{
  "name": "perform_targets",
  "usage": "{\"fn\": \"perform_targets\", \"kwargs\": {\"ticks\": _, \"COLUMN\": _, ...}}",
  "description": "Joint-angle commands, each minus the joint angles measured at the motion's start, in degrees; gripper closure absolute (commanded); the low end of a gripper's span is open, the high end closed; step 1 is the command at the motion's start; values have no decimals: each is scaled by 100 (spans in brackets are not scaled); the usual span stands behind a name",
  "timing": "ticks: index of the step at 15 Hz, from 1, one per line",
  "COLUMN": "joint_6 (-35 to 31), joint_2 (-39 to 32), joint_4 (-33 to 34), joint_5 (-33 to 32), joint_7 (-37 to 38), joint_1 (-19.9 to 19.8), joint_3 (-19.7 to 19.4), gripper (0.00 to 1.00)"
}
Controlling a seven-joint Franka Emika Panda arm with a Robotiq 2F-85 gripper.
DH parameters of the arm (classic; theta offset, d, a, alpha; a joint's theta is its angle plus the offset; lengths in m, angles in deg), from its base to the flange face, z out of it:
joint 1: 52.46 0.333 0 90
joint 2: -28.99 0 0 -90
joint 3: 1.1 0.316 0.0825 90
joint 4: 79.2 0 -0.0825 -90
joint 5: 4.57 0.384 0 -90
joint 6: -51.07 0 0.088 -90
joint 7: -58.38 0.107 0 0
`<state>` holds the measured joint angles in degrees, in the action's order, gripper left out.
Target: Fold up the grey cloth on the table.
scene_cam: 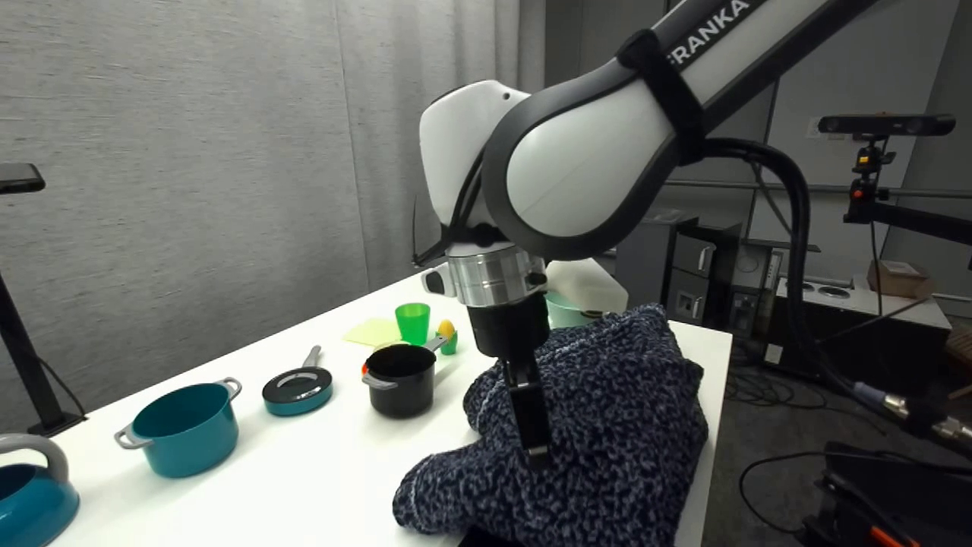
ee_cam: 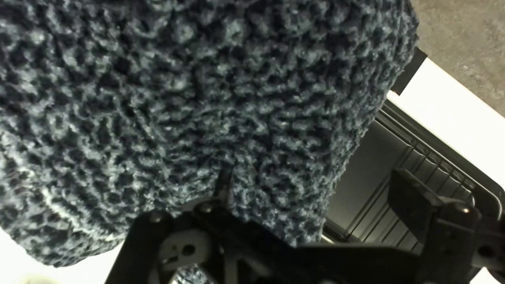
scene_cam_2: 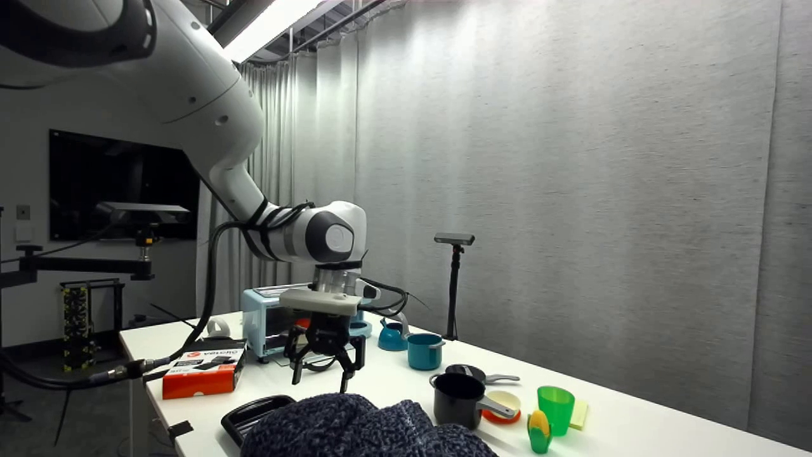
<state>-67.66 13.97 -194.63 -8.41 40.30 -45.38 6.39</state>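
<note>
Grey cloth (scene_cam: 607, 425) lies lengthwise along the table (scene_cam: 304, 486) edge, one lobe (scene_cam: 440, 494) inward.

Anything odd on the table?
Yes: near the edge of the table, the bunched grey cloth hides part of a black tray, apparently draped over it, an odd base for folding. No visible spill or damage.

Rough, nubbly grey cloth (scene_cam: 607, 418), smooth table (scene_cam: 304, 479), translucent plastic cup (scene_cam: 412, 325), shiny metal wrist collar (scene_cam: 488, 279)
</note>
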Motion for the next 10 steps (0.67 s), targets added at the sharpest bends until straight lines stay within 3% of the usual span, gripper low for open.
{"fn": "perform_targets", "kwargs": {"ticks": 1, "joint_6": 437, "joint_2": -167, "joint_4": 357, "joint_5": -229, "joint_7": -66, "joint_1": -17, "joint_3": 9, "gripper": 0}}
{"fn": "perform_targets", "kwargs": {"ticks": 3, "joint_6": 316, "joint_2": -103, "joint_4": 257, "joint_5": -185, "joint_7": 13, "joint_1": -77, "joint_3": -25, "gripper": 0}}
{"fn": "perform_targets", "kwargs": {"ticks": 10, "joint_6": -549, "joint_2": 17, "joint_4": -204, "joint_5": -776, "joint_7": 1492, "joint_1": -50, "joint_3": -368, "gripper": 0}}
